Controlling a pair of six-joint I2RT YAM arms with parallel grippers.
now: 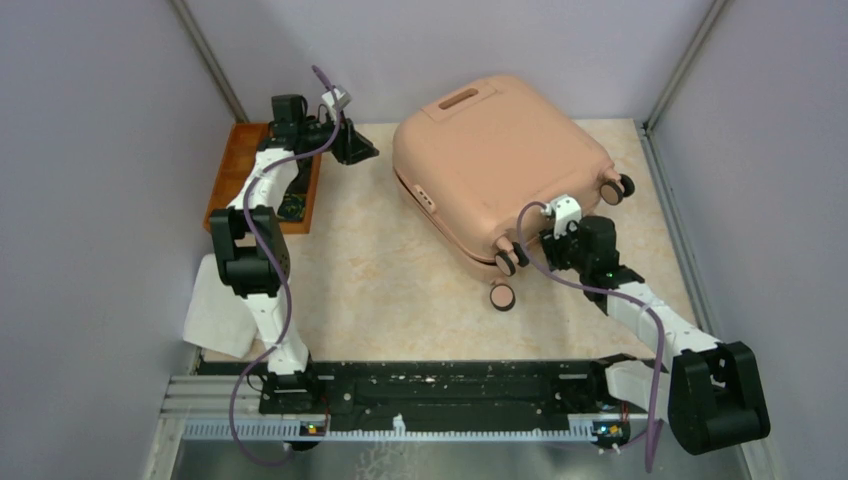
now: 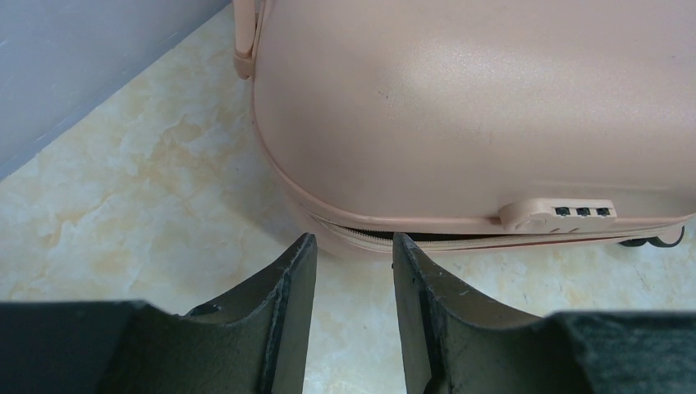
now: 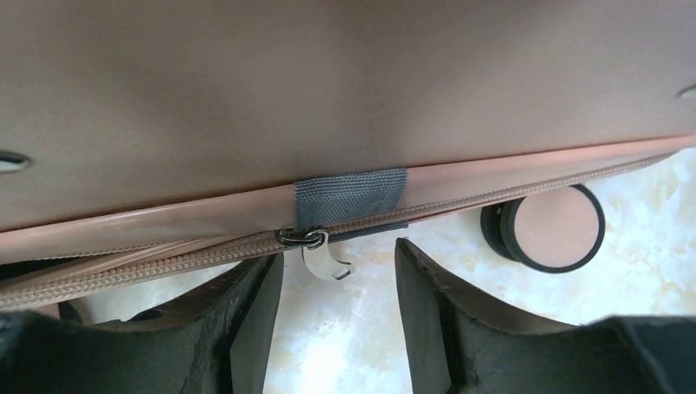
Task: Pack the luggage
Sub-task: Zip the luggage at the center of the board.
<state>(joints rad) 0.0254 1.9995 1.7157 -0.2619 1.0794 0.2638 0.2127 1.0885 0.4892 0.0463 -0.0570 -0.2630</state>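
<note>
Top external view: luggage flat, both claws at its seam

You have the peach luggage (image 1: 500, 160) lying flat on the table. Left of it sits the orange tray (image 1: 250, 165). Your left gripper (image 2: 354, 242) faces its zipper seam, fingers spread and empty. Your right gripper (image 3: 339, 250) is spread around its zipper pull (image 3: 325, 261), not pinching it.

The desk (image 1: 400, 290) has a cream, marbled top. The peach-pink luggage (image 1: 490, 150) lies flat on its far right part, shell up, wheels toward the near right. At the luggage's near corner, a small black-rimmed pink wheel of its lower shell sticks out. An orange tray (image 1: 238, 165) sits at the far left edge. A white cloth (image 1: 215, 315) lies at the near left edge.
</note>
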